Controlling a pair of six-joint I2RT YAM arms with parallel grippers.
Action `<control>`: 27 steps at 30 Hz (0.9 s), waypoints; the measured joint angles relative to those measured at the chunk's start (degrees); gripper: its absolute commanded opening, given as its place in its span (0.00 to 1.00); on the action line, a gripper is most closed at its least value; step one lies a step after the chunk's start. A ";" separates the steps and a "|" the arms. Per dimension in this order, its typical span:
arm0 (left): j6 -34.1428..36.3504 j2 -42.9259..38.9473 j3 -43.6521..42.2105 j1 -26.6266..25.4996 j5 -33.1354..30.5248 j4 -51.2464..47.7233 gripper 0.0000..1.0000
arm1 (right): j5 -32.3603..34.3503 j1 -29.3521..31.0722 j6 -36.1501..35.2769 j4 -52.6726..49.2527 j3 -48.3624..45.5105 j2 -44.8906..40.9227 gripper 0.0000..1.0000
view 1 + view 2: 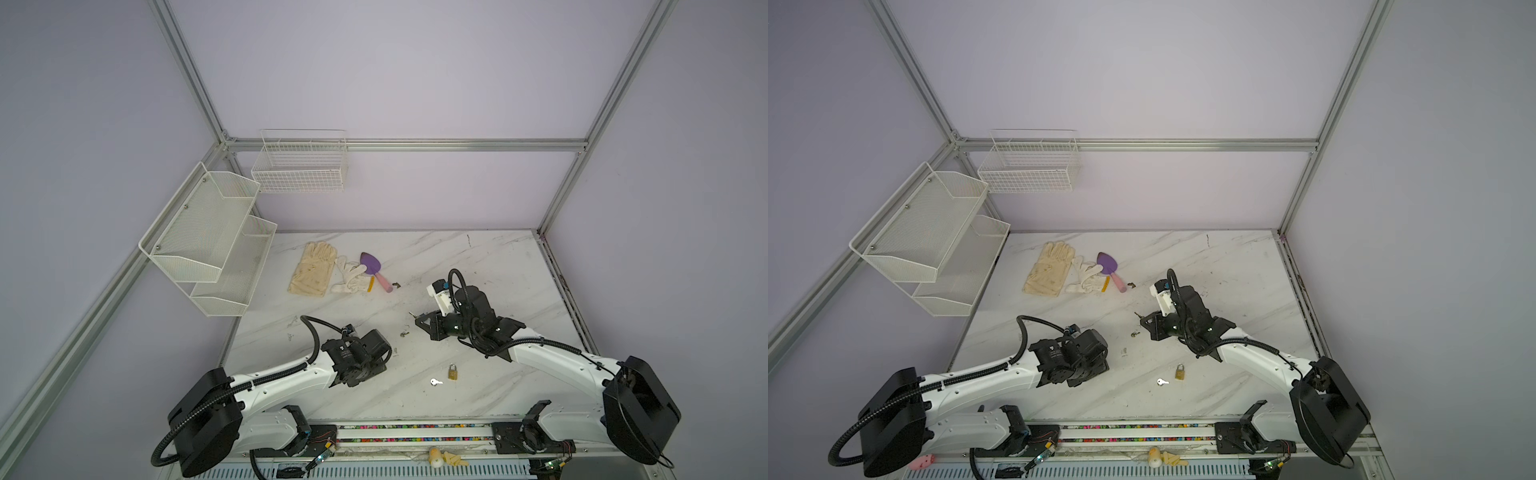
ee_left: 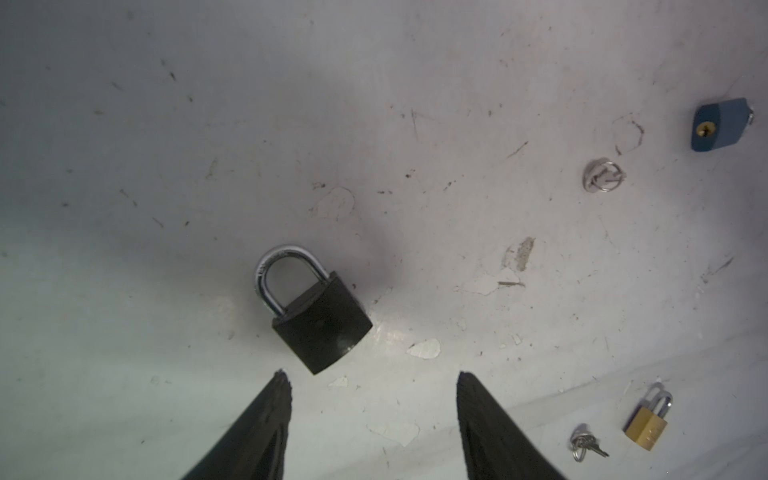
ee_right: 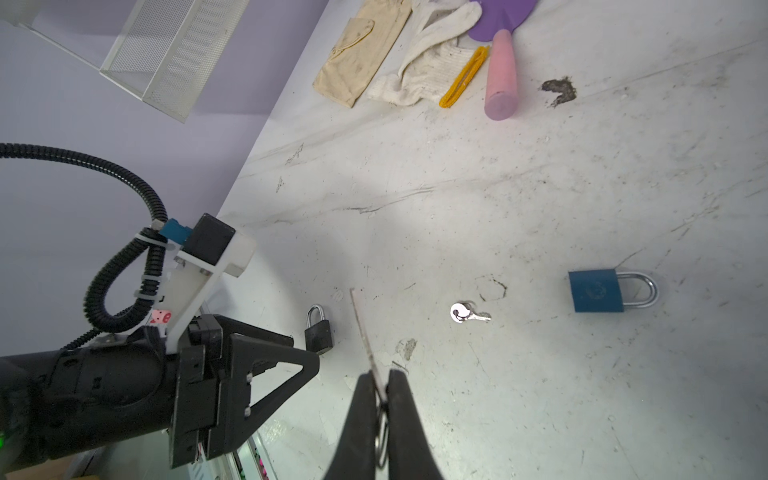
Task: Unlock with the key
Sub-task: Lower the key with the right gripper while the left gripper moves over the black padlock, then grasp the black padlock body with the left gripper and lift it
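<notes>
front of table: brass lock with a loose key just beside it. Not in play, as I read it.

left gripper: jaws apart, empty, hovering over the black lock. The lock lies flat on the table with its shackle closed. It sits skewed to the jaw line, and the fingertips are not touching it.

right gripper: clamped on the key, blade sticking out past the tips. The right wrist view shows it edge-on. It sits beyond the left gripper in both top views and looks clear of the table.

My read of the step: left picks up the black lock so right can insert. To do it well:
- turn the left wrist so the pads meet the body's two narrow sides squarely; a corner grip will likely spin it
- grip mid-body, leaving the shackle and the end opposite it free
- lift, then tilt that end toward the right gripper before right closes in
- right feeds the blade straight along the slot; it's a thin pinch, so the key may pivot if it binds
- keyhole isn't visible here, so I can't check blade orientation yet

further out: ringed key and blue lock, well apart from the black lock. Don't sweep them.

far end: gloves and trowel, irrelevant.
</notes>
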 measured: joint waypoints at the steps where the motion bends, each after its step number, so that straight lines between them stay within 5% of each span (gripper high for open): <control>1: -0.22 0.13 -0.31 0.00 -0.09 0.28 0.62 | -0.02 0.00 -0.04 0.20 -0.09 0.00 0.00; 27: 3.06 14.34 5.51 0.13 -6.14 -2.12 0.45 | 0.15 0.00 -0.68 0.22 -0.26 0.00 0.00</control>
